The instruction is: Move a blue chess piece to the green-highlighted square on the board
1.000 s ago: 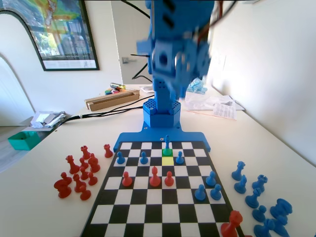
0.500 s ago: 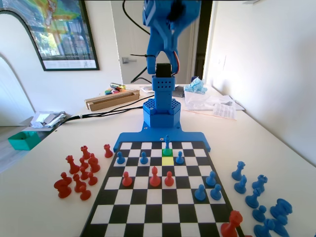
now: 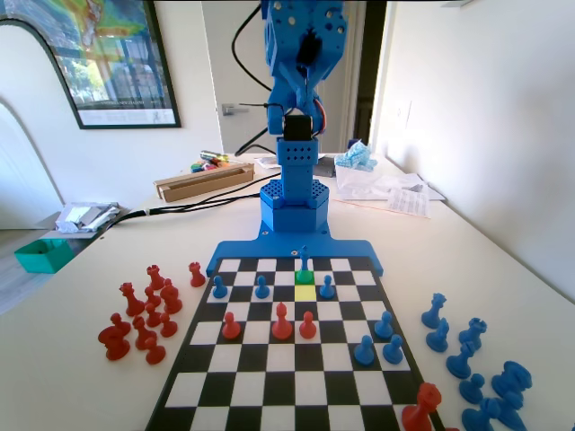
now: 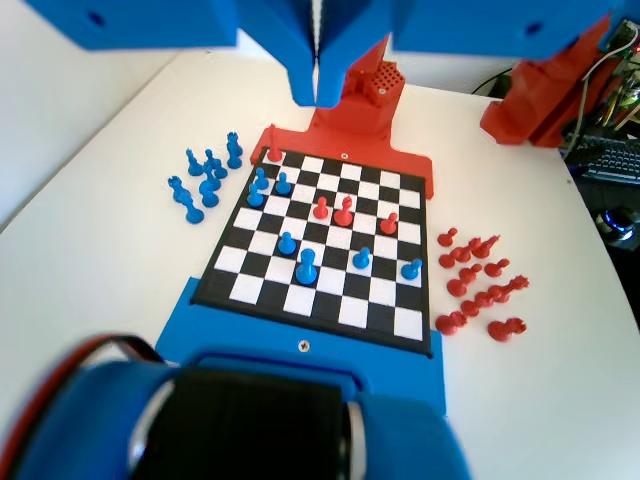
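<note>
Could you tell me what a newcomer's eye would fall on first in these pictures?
Probably the green-highlighted square near the board's far end in the fixed view, with the blue chess piece standing on it. In the wrist view the gripper hangs high above the board, jaws together.

Wrist view. The gripper (image 4: 318,85) hangs from the top edge, high above the board (image 4: 330,300), its two jaws pressed together with nothing between them. The board lies flat on the white table (image 4: 100,250). On the near rows stand four blue pieces; the tallest, the blue chess piece (image 4: 306,267), stands upright on a dark square. Three red pieces (image 4: 343,212) stand in the middle rows. More blue pieces stand on the board's far left squares. Loose blue pieces (image 4: 205,180) are grouped on the table left of the board, loose red pieces (image 4: 480,290) on the right.
</note>
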Controlling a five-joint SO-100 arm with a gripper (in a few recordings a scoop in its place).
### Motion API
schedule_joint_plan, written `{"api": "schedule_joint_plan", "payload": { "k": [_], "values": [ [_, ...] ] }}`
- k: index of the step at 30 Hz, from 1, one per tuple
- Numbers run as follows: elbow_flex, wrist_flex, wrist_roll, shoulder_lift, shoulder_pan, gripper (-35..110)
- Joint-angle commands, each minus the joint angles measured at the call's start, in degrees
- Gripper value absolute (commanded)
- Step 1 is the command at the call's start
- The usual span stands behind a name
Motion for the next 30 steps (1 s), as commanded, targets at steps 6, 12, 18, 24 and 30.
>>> {"api": "schedule_joint_plan", "payload": {
  "k": [6,12,18,24,30],
  "values": [
    [5.89,-4.83,0.18,8.44,1.14,2],
    [7.82,-9.4,0.18,12.04,3.34,1],
    [7.91,-10.46,0.18,16.44,5.45,1],
    [8.0,-10.81,0.53,18.28,5.54,1],
    [8.0,-11.25,0.35,20.57,5.01,1]
  ]
}}
